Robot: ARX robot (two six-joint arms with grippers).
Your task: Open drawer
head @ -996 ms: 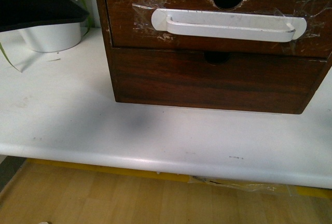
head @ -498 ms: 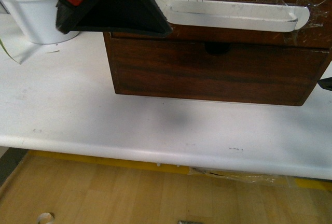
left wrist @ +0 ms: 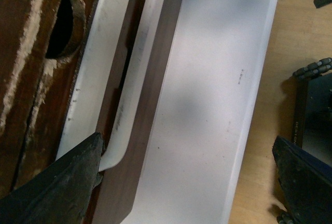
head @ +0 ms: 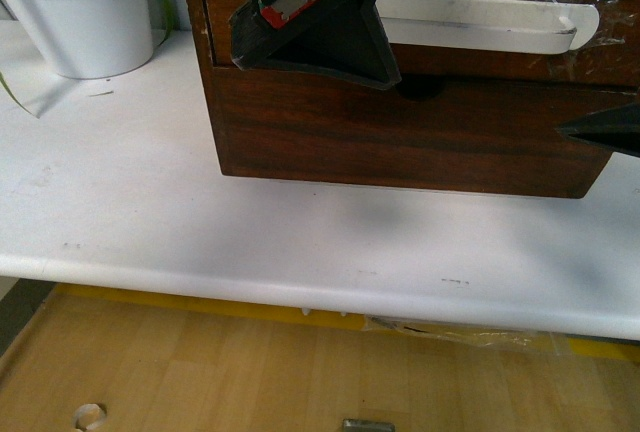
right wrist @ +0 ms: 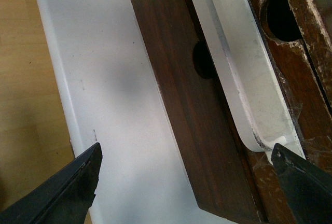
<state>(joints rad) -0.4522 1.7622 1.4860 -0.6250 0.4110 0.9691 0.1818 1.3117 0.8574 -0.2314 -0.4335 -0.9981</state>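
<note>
The drawer is the upper dark brown front of a small wooden chest, with a long white taped bar handle and a half-round notch. It looks shut. My left gripper is open in front of the handle's left end and hides it. In the left wrist view one finger touches the end of the handle. My right gripper is open at the handle's right end. In the right wrist view one finger sits by the end of the handle.
The plain lower drawer front sits below the handled one. A white plant pot stands at the far left of the white table. The table's front edge and the wooden floor are close below.
My left gripper has moved right and now covers the handle's left end. My right gripper has come into view at the chest's right side. The drawer has not moved.
</note>
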